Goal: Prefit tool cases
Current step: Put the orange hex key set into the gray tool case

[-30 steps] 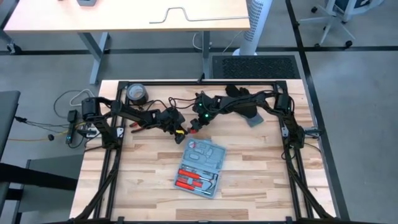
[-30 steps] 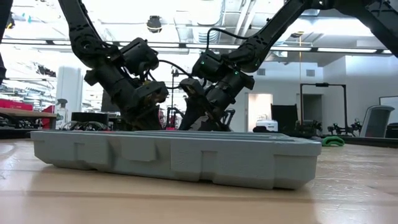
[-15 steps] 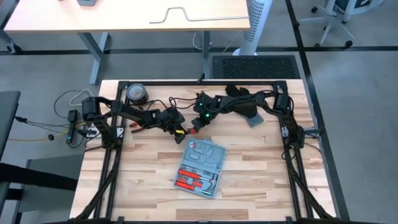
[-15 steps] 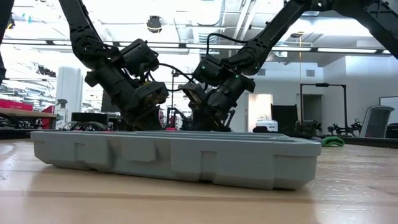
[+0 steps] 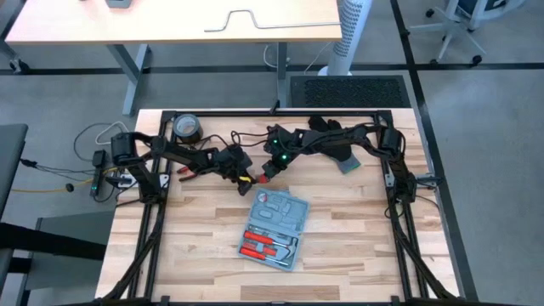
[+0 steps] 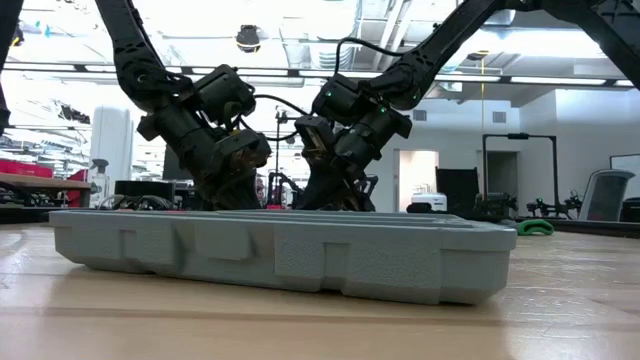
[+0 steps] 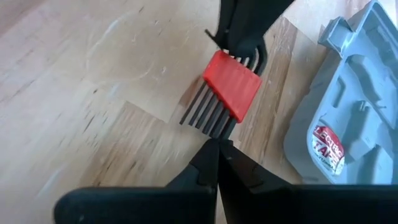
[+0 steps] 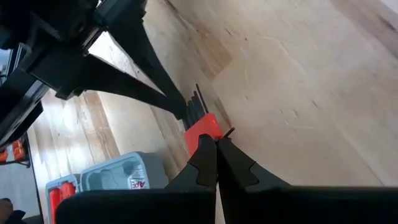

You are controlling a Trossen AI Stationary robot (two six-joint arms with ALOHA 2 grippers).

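High view: tool case (image 5: 274,229) open, just in front of both closed grippers, left gripper (image 5: 247,179) and right gripper (image 5: 263,178).

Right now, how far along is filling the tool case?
Partly done: red-handled tools already sit in one end of the open tool case. In hand: the left gripper and right gripper both pinch a red hex key set beside it. Left: seating that set in the empty grey recesses.
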